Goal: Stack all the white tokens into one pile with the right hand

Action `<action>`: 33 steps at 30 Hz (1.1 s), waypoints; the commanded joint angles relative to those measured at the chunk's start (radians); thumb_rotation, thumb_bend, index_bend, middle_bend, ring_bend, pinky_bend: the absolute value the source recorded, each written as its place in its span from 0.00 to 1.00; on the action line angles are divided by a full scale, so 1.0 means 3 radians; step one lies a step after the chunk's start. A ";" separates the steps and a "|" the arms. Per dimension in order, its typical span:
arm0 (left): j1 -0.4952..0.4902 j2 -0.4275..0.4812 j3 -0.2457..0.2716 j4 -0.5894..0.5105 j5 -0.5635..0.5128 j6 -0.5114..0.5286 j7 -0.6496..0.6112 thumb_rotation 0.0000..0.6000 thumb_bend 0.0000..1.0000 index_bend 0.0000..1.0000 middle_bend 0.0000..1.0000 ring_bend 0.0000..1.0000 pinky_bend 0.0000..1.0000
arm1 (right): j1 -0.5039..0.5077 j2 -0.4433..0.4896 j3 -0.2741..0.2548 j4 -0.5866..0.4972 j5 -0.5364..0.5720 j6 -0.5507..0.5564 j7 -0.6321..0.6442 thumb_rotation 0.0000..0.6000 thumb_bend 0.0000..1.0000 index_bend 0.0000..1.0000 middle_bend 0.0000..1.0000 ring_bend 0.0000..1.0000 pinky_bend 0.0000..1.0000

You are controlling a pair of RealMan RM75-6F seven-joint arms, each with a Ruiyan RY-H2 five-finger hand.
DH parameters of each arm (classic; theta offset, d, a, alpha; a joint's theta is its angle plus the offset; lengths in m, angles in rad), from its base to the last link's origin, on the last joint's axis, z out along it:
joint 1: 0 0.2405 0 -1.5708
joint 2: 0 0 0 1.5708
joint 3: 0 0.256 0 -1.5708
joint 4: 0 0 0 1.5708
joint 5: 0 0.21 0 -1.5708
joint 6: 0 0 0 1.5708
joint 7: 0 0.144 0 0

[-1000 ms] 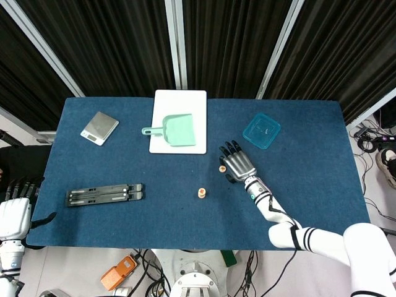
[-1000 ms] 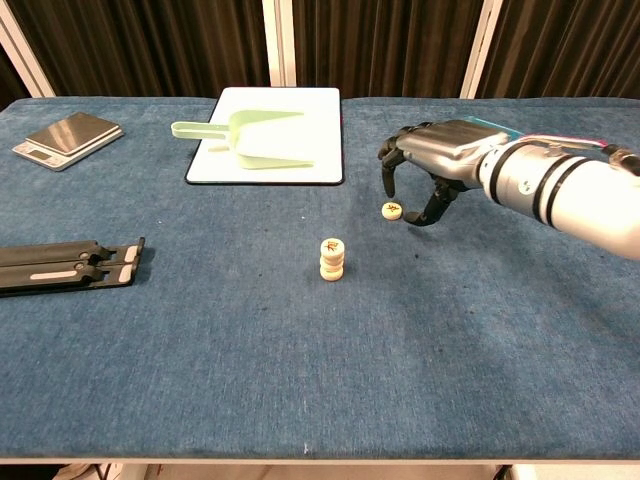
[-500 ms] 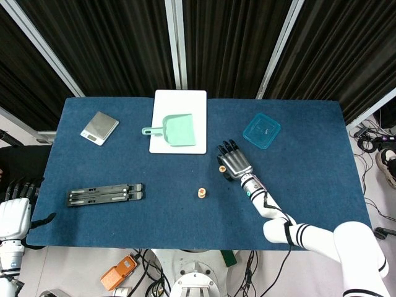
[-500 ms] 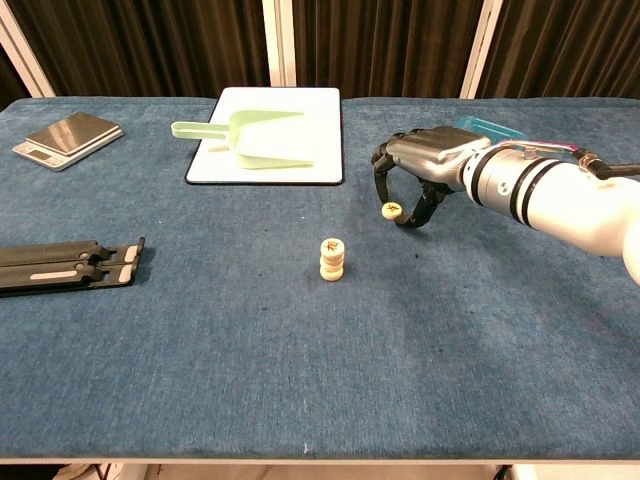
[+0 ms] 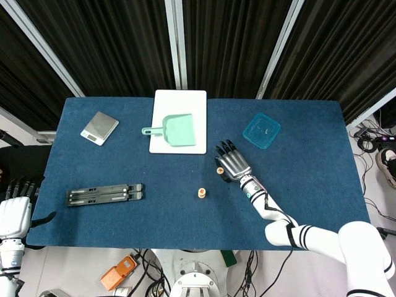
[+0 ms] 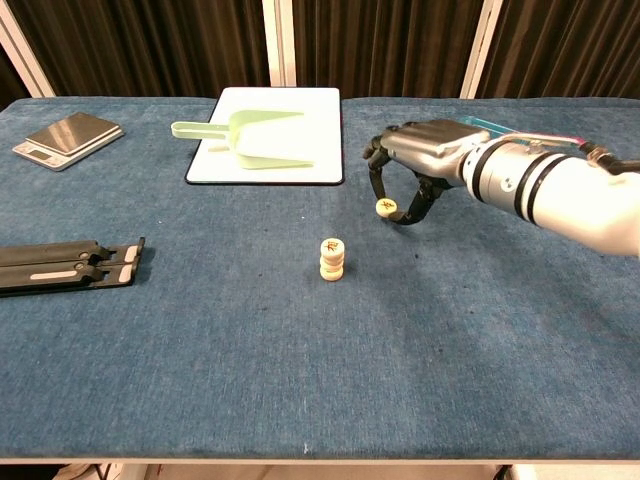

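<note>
Right hand point(image 6: 415, 160) pinches a white token point(image 6: 386, 207) just above the blue tablecloth point(image 6: 300, 380), near the token pile point(image 6: 332, 259). Black curtains point(image 5: 111, 43) hang behind. Left hand point(image 5: 13, 210) idles off-table, fingers apart and holding nothing.

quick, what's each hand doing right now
Left hand: off the table's left edge, holding nothing, fingers apart; open.
Right hand: pinching a white token, tilted, just up-right of the token pile.
</note>
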 commanded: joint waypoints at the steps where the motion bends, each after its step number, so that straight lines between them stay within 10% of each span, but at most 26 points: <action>1: -0.0003 -0.0001 0.0001 -0.0001 0.0005 0.0000 0.0002 1.00 0.08 0.17 0.14 0.07 0.00 | -0.0070 0.0257 -0.0024 -0.0454 -0.0198 0.0169 0.0047 1.00 0.47 0.57 0.18 0.08 0.08; 10: -0.0015 -0.0001 -0.0001 -0.0029 0.0019 0.0007 0.0031 1.00 0.09 0.17 0.14 0.07 0.00 | -0.0085 0.0487 -0.0171 -0.1079 -0.0342 0.0152 -0.0082 1.00 0.47 0.55 0.18 0.08 0.08; 33: 0.0007 -0.0029 0.0012 0.0041 -0.0012 -0.0003 -0.0029 1.00 0.09 0.17 0.14 0.07 0.00 | 0.0079 0.0297 -0.0163 -0.1073 -0.0094 0.0091 -0.0409 1.00 0.47 0.52 0.18 0.08 0.08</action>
